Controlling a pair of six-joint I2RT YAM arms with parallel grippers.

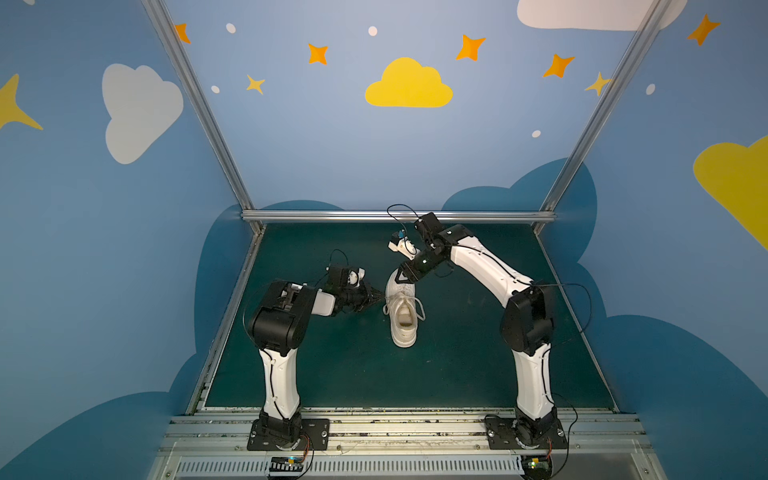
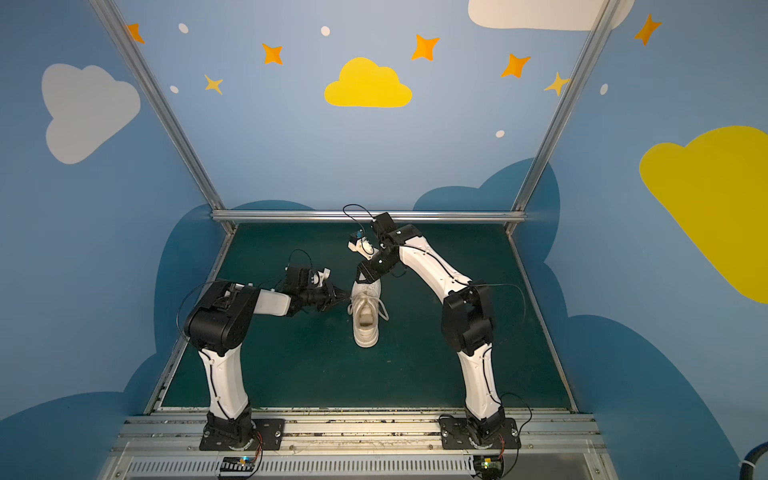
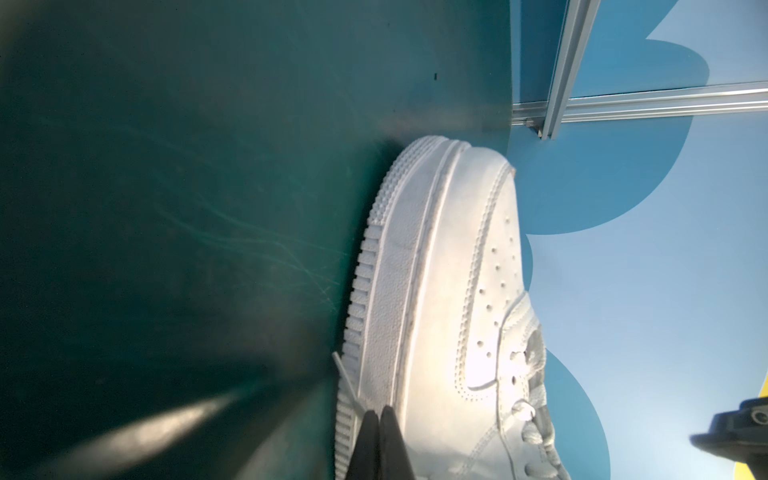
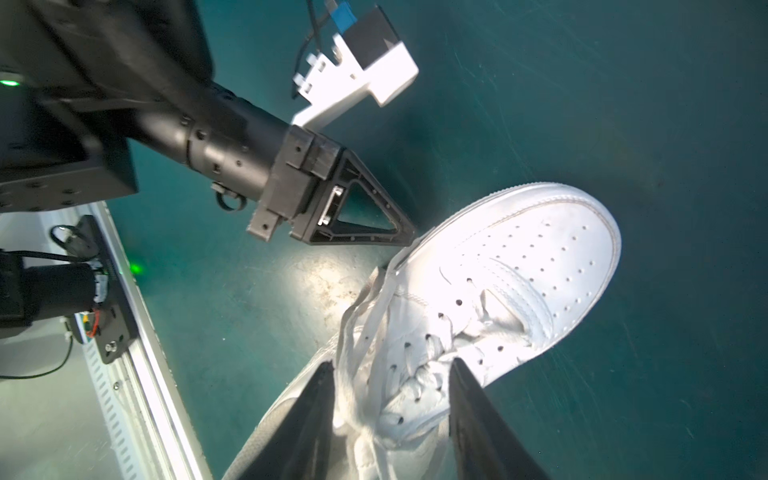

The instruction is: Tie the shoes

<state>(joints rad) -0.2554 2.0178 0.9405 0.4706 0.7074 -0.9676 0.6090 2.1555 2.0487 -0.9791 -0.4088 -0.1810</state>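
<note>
On mat (image 1: 457, 365): sneaker (image 1: 402, 328), beige insole (image 1: 404, 318) inside; L gripper (image 3: 379, 415) on lace (image 3: 345, 378)

Left tool (image 1: 380, 296) on lace (image 3: 343, 376) left of sneaker (image 1: 397, 328); right tool (image 1: 400, 277) above its front.

Mat (image 1: 457, 357) lies free around the sneaker (image 1: 403, 330) heel; left pincer (image 1: 381, 296) blocks its flank, right pincer (image 1: 399, 277) its forefoot.

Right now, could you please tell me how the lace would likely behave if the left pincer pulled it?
The lace looks flat and limp, draping off the sneaker, so it should probably trail floppily behind the left pincer. Its thin end may slip from the shut jaws.
</note>
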